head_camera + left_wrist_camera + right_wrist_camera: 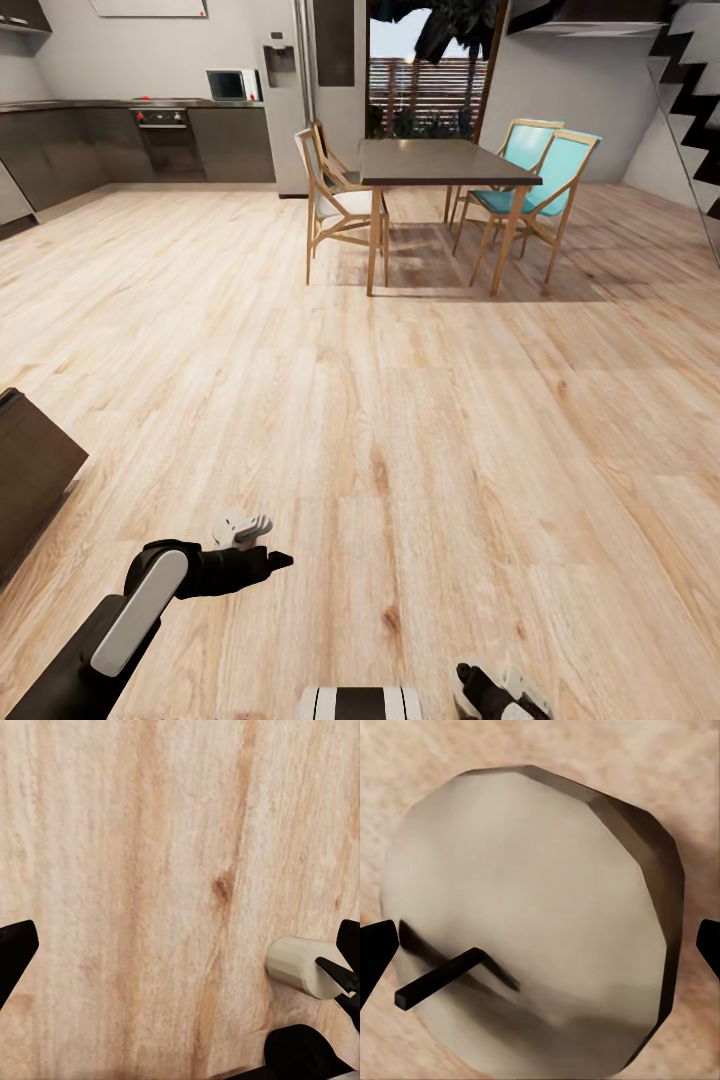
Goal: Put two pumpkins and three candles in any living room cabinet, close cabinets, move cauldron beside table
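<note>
Right hand [540, 952] is wide open, with its two black fingertips [376, 954] far apart at the two sides; right in front of it is a candle [525, 915], very close, with a pale round top, a dark brown side and a bent black wick; pale wood floor [690, 772] shows all around the candle, and I cannot tell if the fingertips touch it. Left hand [180, 952] is open too, its black tips spread wide, and it holds nothing; it looks straight at the bare floor boards, where there is a small dark knot in the wood; a pale round-ended piece [300, 966] sits beside one fingertip, and I cannot tell what it is. From the head, the left arm [140, 610] is black with a white strip and reaches out low over the floor; a corner of the dark brown cabinet [35, 470] pokes in on the left side, near that arm. Past the arms, bare floor goes on a long way. Farther off stands a dark table [440, 162] on thin wooden legs; a wooden chair with a white seat [335, 200] is on its left, and two blue chairs [545, 175] are on its right. Farthest back are dark kitchen cupboards [230, 145] with an oven [165, 135] and a microwave [232, 85] on the left, a doorway with trees outside [430, 80] in the middle, and black stairs [690, 80] on the right.
</note>
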You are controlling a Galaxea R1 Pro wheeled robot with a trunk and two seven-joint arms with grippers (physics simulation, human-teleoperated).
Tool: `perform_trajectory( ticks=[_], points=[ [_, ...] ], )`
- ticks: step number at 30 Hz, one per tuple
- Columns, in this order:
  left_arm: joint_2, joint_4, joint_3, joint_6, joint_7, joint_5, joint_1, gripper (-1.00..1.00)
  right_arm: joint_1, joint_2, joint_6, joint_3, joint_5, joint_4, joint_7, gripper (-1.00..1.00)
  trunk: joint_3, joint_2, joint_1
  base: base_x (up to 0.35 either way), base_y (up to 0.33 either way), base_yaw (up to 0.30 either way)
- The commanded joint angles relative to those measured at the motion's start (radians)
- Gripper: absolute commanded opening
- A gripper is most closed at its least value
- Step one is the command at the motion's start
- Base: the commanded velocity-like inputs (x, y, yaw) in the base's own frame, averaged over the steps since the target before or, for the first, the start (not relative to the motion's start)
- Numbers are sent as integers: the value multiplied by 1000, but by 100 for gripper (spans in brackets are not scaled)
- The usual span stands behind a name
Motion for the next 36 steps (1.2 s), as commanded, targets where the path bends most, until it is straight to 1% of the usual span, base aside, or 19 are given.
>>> perform_trajectory(
  ticks=[1,13,36],
  points=[
    [1,-1,-2,1,10,10,0,100,0,-1,-4,5,-13,62,-4,100,-1,0,0,0,0,0],
    [1,-1,-2,1,10,10,0,100,0,-2,-10,5,-14,62,11,100,-1,0,0,0,0,0],
    [1,-1,-2,1,10,10,0,100,0,-3,-16,5,-14,62,14,100,-1,0,0,0,0,0]
  ],
)
